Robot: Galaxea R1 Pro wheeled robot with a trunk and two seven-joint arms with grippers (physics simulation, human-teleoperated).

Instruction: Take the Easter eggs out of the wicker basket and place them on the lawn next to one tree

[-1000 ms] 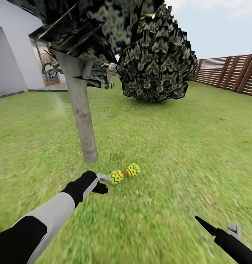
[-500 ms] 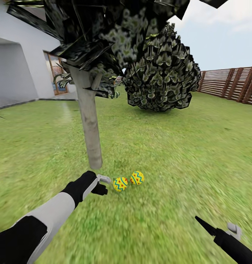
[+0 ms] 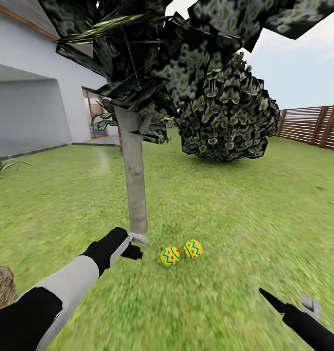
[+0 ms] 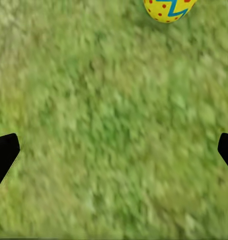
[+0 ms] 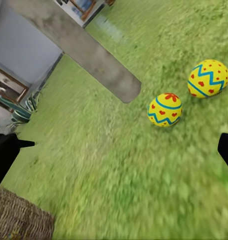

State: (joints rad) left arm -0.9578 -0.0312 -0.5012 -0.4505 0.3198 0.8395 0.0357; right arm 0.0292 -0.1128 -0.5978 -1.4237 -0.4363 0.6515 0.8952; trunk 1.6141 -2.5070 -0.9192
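Two eggs lie at the tree's four o'clock; both grippers are released, holding nothing.

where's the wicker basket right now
In the head view the wicker basket pokes in at the lower left edge, on the lawn just outside the left arm, well left of the two eggs by the tree.
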